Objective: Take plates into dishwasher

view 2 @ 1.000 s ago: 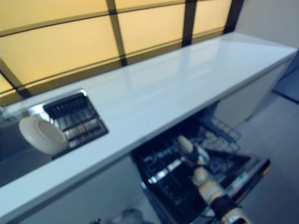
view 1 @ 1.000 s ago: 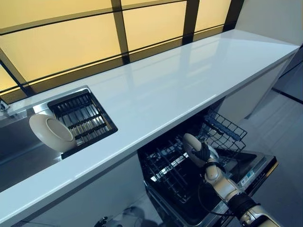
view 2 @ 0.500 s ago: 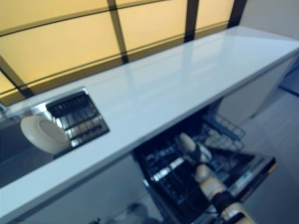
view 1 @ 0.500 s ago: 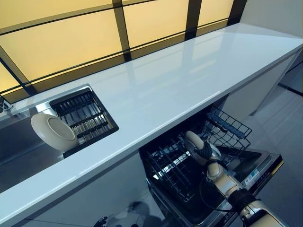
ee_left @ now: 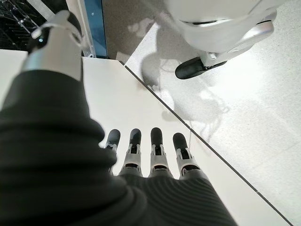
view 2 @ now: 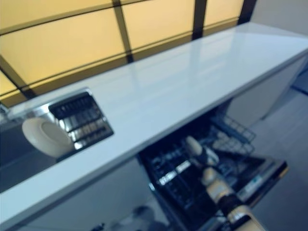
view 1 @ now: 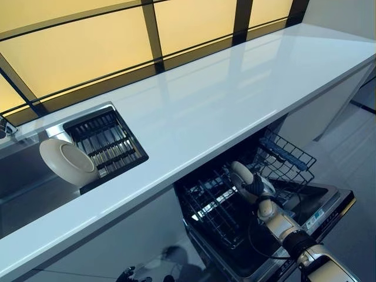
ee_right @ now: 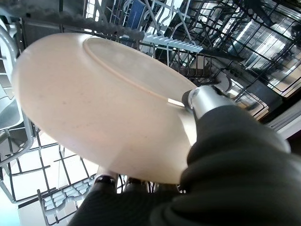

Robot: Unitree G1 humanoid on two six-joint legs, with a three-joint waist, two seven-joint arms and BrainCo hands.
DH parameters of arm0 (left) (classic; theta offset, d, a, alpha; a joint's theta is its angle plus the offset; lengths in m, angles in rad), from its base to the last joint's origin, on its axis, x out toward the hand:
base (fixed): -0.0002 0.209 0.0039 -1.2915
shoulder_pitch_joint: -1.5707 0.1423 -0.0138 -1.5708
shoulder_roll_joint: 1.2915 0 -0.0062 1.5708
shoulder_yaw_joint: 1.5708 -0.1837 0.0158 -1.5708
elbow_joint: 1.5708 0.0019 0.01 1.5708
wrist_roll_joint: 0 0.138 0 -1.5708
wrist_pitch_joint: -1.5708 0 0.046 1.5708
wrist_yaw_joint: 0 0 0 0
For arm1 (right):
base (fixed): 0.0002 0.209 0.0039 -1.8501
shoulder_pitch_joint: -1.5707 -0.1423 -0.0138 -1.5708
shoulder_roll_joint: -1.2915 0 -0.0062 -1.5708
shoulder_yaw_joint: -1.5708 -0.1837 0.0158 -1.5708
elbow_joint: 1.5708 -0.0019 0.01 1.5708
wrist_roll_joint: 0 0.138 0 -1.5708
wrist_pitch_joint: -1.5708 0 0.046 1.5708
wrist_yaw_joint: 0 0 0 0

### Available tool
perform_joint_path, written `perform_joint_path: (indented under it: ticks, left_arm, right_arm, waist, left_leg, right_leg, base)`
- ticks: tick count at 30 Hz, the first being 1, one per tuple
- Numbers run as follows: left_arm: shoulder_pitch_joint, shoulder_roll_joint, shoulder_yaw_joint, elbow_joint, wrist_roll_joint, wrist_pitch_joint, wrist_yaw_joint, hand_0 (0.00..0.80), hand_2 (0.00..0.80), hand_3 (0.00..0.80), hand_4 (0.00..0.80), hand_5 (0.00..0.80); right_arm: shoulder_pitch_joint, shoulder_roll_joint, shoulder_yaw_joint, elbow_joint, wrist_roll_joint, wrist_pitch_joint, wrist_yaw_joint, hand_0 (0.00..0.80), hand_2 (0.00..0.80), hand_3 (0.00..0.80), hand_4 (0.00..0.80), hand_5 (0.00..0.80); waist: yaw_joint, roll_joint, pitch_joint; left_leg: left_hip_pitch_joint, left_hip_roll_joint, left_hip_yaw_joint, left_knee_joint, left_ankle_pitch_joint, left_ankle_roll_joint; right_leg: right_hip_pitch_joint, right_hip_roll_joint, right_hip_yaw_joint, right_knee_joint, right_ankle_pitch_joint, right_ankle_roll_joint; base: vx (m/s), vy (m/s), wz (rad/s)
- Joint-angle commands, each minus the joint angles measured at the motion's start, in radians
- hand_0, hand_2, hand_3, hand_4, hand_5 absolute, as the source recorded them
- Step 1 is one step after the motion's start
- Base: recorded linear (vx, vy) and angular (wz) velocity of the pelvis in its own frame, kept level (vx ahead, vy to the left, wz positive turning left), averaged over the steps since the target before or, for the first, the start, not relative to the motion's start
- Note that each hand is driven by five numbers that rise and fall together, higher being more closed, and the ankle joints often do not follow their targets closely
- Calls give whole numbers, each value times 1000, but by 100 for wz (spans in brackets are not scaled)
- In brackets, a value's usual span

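Now your right hand (ee_right: 221, 141) grips one plate (ee_right: 103, 108) just above the dishwasher rack (view 1: 220, 205), not yet slotted. Another plate (view 1: 66, 161) waits by the sink. Your left hand (ee_left: 146, 155) hangs idle, fingers straight.

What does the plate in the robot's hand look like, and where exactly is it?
The plate is round, cream-white and smooth, like ceramic, with a raised ring on its underside. The right hand holds it by the rim, thumb on the underside, tilted on edge over the wire rack of the open dishwasher, under the counter. Whether it touches the rack yet cannot be told.
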Motion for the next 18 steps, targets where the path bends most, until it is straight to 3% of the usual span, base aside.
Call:
perform_joint_path:
  ticks: [1, 18]
  left_arm:
    - [-47, 18, -47, 17, -28, -31, 6, 0, 0, 0, 0, 0]
    - [-31, 17, -8, 7, -16, -15, 14, 0, 0, 0, 0, 0]
  right_arm:
    - [-23, -66, 10, 51, -54, 3, -4, 800, 800, 800, 800, 800]
    - [57, -119, -64, -96, -32, -2, -22, 800, 800, 800, 800, 800]
  waist:
    - [-1, -31, -10]
    - [-30, -63, -21]
  left_leg:
    - [-31, -46, -7, -2, -5, 6]
    - [-4, -28, 11, -12, -10, 9]
  right_leg:
    - [-105, -55, 19, 142, -17, 19]
    - [-90, -37, 42, 128, -9, 28]
  base:
    - [10, 11, 5]
    - [1, 2, 1]
